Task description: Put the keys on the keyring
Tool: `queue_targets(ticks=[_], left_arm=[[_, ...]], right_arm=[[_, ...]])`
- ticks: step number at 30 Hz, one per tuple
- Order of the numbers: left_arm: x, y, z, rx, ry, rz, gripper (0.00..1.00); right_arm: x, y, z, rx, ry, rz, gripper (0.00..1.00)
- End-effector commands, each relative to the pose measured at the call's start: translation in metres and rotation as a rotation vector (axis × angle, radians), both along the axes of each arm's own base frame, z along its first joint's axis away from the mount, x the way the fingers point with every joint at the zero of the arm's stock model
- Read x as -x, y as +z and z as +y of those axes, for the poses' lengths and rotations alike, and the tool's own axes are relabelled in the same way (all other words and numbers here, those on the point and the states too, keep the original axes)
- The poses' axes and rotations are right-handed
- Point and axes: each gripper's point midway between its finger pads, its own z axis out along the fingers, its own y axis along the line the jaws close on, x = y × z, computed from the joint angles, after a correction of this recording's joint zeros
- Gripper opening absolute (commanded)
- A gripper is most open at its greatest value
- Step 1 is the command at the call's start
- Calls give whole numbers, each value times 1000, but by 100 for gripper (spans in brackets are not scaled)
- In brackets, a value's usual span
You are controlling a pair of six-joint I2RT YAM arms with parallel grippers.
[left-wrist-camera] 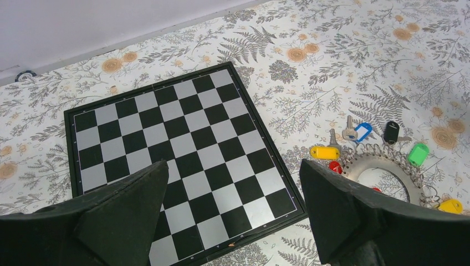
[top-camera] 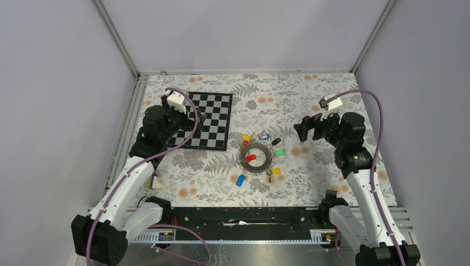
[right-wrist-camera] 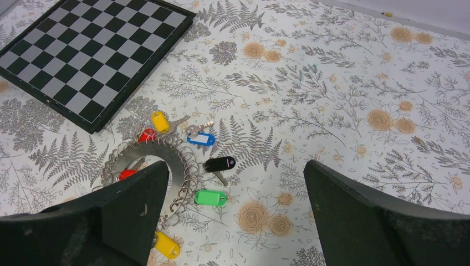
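Note:
The grey keyring (top-camera: pixel 256 157) lies mid-table with keys around it: yellow (top-camera: pixel 246 137), blue (top-camera: pixel 265 136), black (top-camera: pixel 275 142), green (top-camera: pixel 280 152), a second yellow (top-camera: pixel 275 172), a second blue (top-camera: pixel 240 179), and a red one (top-camera: pixel 251 158) inside the loop. My left gripper (top-camera: pixel 195 118) is open and empty above the chessboard, left of the ring. My right gripper (top-camera: pixel 304 129) is open and empty, up and to the right of the ring. The right wrist view shows the keyring (right-wrist-camera: pixel 178 157), green key (right-wrist-camera: pixel 211 198) and black key (right-wrist-camera: pixel 219 164) near its left finger.
A black-and-white chessboard (top-camera: pixel 206 122) lies left of the keys; the left wrist view shows it (left-wrist-camera: pixel 172 144) under my left gripper (left-wrist-camera: pixel 233 166). A metal frame rail (top-camera: pixel 133 111) runs along the table's left edge. The floral cloth (top-camera: pixel 332 105) covers the table.

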Motion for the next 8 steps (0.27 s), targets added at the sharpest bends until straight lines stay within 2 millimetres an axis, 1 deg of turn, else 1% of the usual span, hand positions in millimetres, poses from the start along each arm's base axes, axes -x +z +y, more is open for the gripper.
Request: queue_targets(ticks=[1, 8], left_arm=[[-1, 20, -2, 27, -15, -56, 99], [-1, 19, -4, 27, -24, -52, 99]], right_arm=[[0, 10, -2, -6, -17, -30, 100], [-1, 11, -4, 1, -22, -30, 100]])
